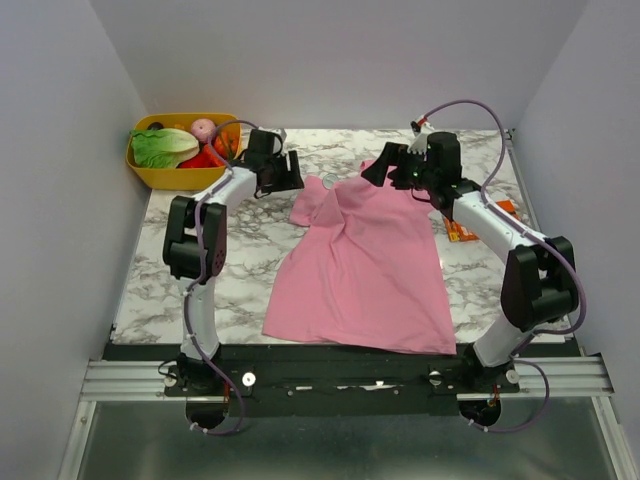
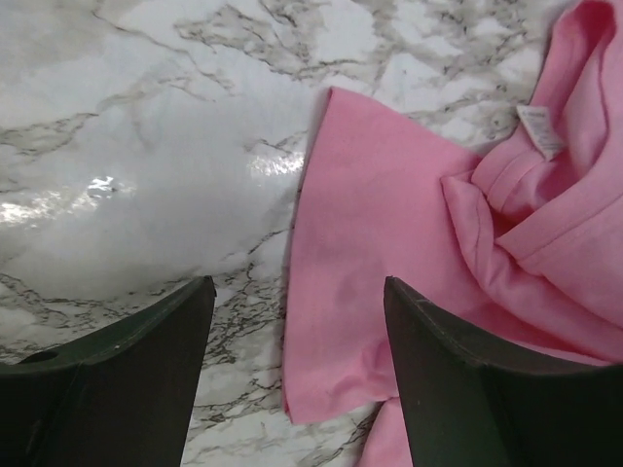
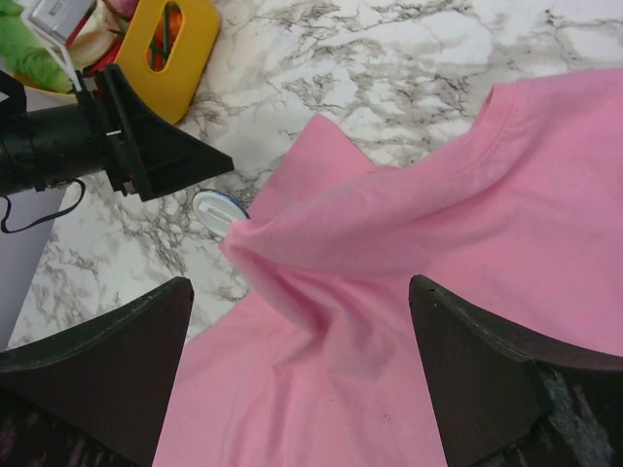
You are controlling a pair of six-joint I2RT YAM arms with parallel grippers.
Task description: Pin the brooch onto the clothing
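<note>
The left gripper and right gripper hang spread and empty over the pink T-shirt, rumpled on the marble table. A small pale disc, perhaps the brooch, peeks from under the shirt's edge. It is likely light and rigid and best pinched by the rim, while the cotton looks limp.
</note>
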